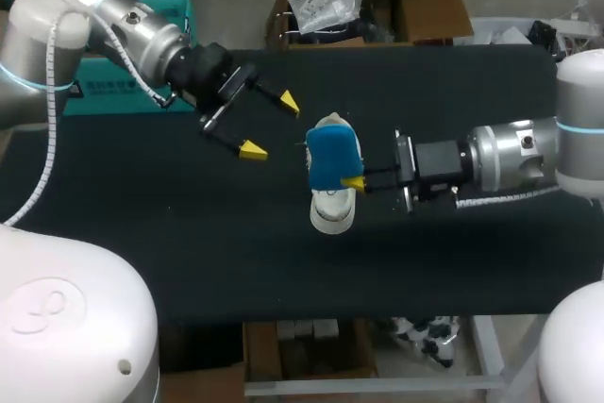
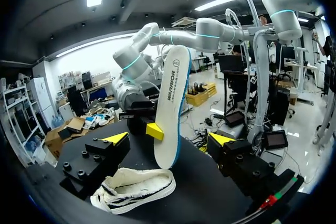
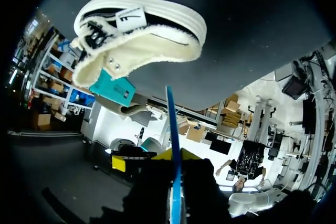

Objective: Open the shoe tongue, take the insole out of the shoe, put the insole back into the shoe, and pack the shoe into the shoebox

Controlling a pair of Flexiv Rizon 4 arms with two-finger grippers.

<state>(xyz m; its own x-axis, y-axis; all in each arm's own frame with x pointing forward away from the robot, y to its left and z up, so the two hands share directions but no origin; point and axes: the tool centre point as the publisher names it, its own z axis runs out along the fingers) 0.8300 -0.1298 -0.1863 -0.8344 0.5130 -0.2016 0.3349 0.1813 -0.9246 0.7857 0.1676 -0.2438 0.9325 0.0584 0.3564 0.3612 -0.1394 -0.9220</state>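
Blue insole (image 1: 333,158) clamped edge-on by right gripper (image 1: 357,183) over unheld shoe (image 1: 332,212); left gripper (image 1: 271,125) spread, empty, off left: the insole may buckle or push the shoe aside.

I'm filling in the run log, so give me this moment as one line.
stage: insole out of shoe | right gripper: shut on insole, upright | left gripper: open, empty | shoe: on table

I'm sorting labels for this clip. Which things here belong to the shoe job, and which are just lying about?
Job: shoe; insole, held in the right gripper; teal box, probably the shoebox; left gripper, open.
Lying about: the cardboard box and plastic bag behind the table.
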